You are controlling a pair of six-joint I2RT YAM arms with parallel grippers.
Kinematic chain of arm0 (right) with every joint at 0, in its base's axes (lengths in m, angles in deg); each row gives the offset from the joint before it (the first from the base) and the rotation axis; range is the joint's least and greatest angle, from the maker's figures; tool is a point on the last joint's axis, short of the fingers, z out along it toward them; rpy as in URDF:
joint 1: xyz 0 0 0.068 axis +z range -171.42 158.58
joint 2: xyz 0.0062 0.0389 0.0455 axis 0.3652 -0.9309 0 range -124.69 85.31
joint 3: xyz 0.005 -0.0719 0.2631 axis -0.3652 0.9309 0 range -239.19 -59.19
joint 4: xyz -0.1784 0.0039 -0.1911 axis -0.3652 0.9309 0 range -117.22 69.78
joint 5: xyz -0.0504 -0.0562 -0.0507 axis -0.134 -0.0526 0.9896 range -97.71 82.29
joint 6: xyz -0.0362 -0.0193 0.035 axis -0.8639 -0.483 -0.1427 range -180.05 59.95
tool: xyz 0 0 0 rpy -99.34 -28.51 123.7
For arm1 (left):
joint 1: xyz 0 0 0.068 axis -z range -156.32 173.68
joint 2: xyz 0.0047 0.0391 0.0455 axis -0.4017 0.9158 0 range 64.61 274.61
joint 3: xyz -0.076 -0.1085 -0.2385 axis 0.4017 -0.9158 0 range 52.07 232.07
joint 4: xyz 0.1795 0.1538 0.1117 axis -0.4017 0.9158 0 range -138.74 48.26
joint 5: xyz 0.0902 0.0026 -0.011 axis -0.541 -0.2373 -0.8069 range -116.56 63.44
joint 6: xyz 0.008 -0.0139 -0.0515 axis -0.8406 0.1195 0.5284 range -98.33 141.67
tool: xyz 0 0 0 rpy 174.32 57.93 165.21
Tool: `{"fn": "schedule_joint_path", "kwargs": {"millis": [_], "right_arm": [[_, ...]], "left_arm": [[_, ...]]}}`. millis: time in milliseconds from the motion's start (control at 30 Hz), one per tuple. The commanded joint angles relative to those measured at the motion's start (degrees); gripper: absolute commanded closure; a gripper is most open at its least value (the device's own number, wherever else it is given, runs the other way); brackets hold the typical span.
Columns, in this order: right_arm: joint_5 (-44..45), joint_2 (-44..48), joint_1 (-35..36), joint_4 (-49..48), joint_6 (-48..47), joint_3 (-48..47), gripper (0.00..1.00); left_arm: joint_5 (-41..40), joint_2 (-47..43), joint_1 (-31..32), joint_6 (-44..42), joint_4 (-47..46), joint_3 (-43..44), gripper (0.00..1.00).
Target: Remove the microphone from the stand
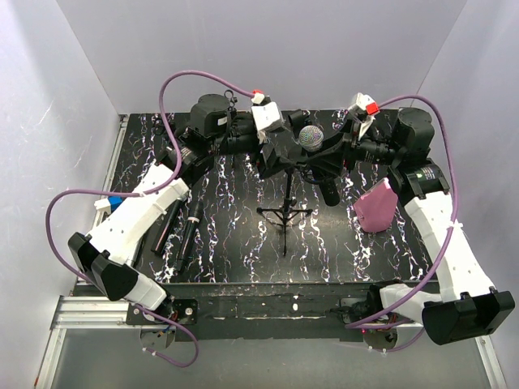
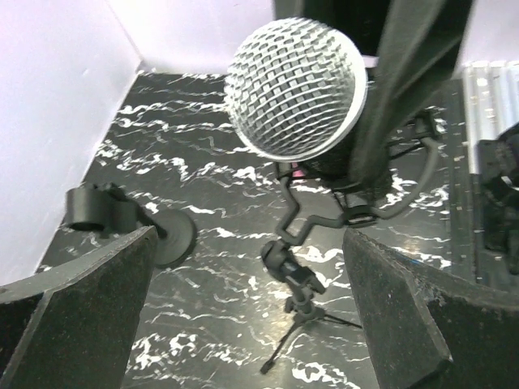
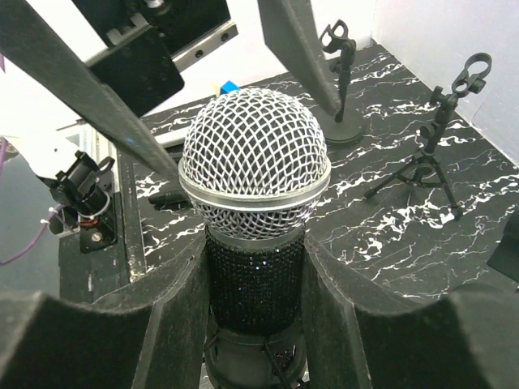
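Observation:
The microphone point(image 1: 310, 136) has a silver mesh head and a black glittery body. My right gripper point(image 1: 340, 150) is shut on that body, just below the head; the right wrist view shows the mic point(image 3: 255, 154) between my right gripper's point(image 3: 255, 243) pads. The black tripod stand point(image 1: 284, 212) stands mid-table, and its clip point(image 3: 472, 74) still holds the mic. My left gripper point(image 1: 274, 158) is open next to the stand's top. In the left wrist view the mic head point(image 2: 296, 87) sits above the stand point(image 2: 296, 279), and my left gripper point(image 2: 250, 235) holds nothing.
A second stand with a round base point(image 2: 166, 233) is behind, also in the right wrist view point(image 3: 340, 81). Two black microphones point(image 1: 192, 231) lie at the left by a blue object point(image 1: 113, 200). A pink pouch point(image 1: 377, 207) sits at the right. White walls enclose the table.

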Motion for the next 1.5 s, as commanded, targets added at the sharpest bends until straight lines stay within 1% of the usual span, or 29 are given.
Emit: {"fn": "schedule_joint_path", "kwargs": {"millis": [0, 67, 133, 200, 233, 367, 500, 667, 867, 1000, 1067, 1233, 1300, 1400, 1467], "right_arm": [[1.07, 0.98, 0.15, 0.65, -4.2, 0.26, 0.7], [1.42, 1.68, -0.02, 2.32, -5.51, 0.96, 0.6], [1.68, 2.56, -0.02, 4.78, -6.65, 1.31, 0.54], [2.3, 3.44, -0.02, 7.94, -8.67, 1.23, 0.52], [2.65, 3.88, -0.03, 9.87, -9.9, 1.14, 0.5], [4.84, 5.9, -0.03, 15.94, -12.99, 1.14, 0.43], [7.21, 6.25, -0.03, 20.08, -14.75, -0.09, 0.42], [8.98, 7.4, -0.11, 19.65, -14.75, 1.83, 0.43], [9.07, 8.01, -0.2, 18.94, -13.17, 3.42, 0.43], [9.86, 8.19, -0.29, 20.69, -14.13, 3.42, 0.41], [10.3, 8.28, -0.46, 21.84, -13.96, 3.16, 0.39], [11.96, 10.56, -1.78, 21.23, -11.24, 3.42, 0.32], [12.67, 11.26, -1.7, 21.05, -10.71, 4.21, 0.3], [12.67, 11.18, -1.78, 20.79, -10.27, 5.09, 0.3], [12.85, 11.18, -1.78, 20.09, -9.39, 5.53, 0.31]], "left_arm": [[9.71, -0.57, -0.2, 4.95, -1.8, 1.64, 0.02], [12.7, 0.48, -0.29, 4.61, -3.83, 2.16, 0.02], [14.9, 2.06, -0.2, 4.61, -4.8, 4.0, 0.02], [18.06, 4.43, -0.2, 5.48, -5.67, 6.55, 0.02], [20.34, 5.48, -0.2, 5.92, -6.2, 7.69, 0.02], [25.36, 10.32, -0.2, 8.91, -9.54, 11.47, 0.02], [28.96, 14.54, 0.32, 10.84, -11.3, 14.55, 0.02], [31.78, 18.06, 1.03, 11.64, -12.36, 18.33, 0.05], [33.63, 20.79, 2.08, 9.97, -13.06, 22.02, 0.1], [34.68, 21.75, 2.52, 9.79, -12.45, 23.87, 0.13], [34.95, 22.1, 2.52, 9.97, -12.01, 24.49, 0.12], [34.6, 22.72, 2.52, 12.34, -11.57, 24.84, 0.04], [33.11, 23.25, 2.79, 12.69, -12.09, 24.66, 0.02], [31.61, 23.77, 4.1, 13.4, -15.42, 22.73, 0.02], [31.78, 24.74, 4.89, 12.96, -16.14, 23.69, 0.05]]}}
